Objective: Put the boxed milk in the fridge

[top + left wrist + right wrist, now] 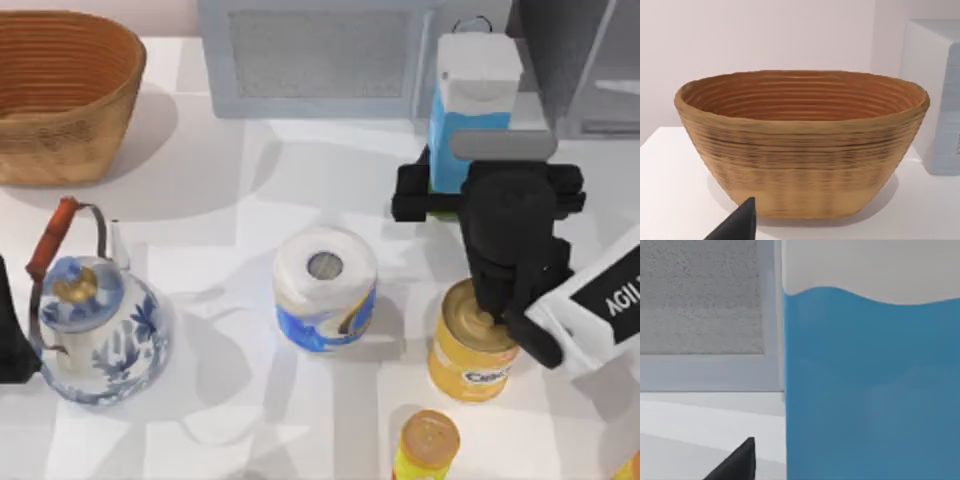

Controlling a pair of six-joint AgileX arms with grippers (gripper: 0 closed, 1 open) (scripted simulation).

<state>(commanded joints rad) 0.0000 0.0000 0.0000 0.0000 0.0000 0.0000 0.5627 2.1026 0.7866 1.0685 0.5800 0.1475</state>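
The boxed milk (468, 110) stands upright at the back right of the table, white on top with a sky-blue body, just in front of the dark-grey fridge (565, 50). My right gripper (489, 188) is open at the carton's near side, its black fingers (412, 195) spread wider than the carton and level with its base. In the right wrist view the blue carton wall (870, 390) looms very close, with one fingertip (735, 462) beside it. My left gripper (10, 340) is parked open at the table's left edge.
A light-grey microwave (320, 60) stands left of the milk. A yellow can (470, 350) sits under my right arm, and another can (425, 445) is nearer the front. A paper roll (325, 290) lies mid-table, a blue-white teapot (95, 320) at left, a wicker basket (60, 90) at back left.
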